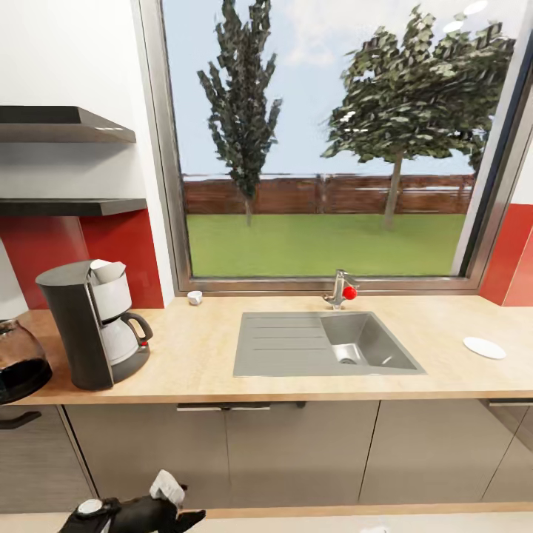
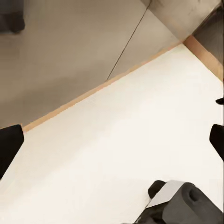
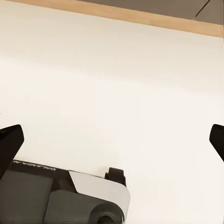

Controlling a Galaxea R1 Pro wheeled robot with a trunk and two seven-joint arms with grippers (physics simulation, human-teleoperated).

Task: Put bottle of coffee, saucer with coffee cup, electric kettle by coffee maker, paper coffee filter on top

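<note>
Head view first: the coffee maker [image 1: 95, 323] stands at the left end of the long light-wood bench [image 1: 207, 363], with a white paper filter [image 1: 108, 270] sitting in its top and its carafe facing the sink [image 1: 326, 344]. Just beside it, at the picture's left edge, is the dark rounded electric kettle [image 1: 18, 361], cut off by the frame. The tiny white coffee cup [image 1: 195, 297] sits at the back of the bench by the window frame, between the coffee maker and the tap [image 1: 340, 289]. The white saucer [image 1: 484, 347] lies well apart, toward the right end of the bench beyond the sink. At the bottom edge the left arm [image 1: 137, 511] shows low over a pale surface.

Left wrist view: the left claw [image 2: 114, 140] is spread wide, dark fingertips [image 2: 9, 144] at opposite edges, nothing between them, over a pale floor with a wood strip.

Right wrist view: the right claw [image 3: 112, 140] is likewise wide open and empty, over the same pale surface.
</note>
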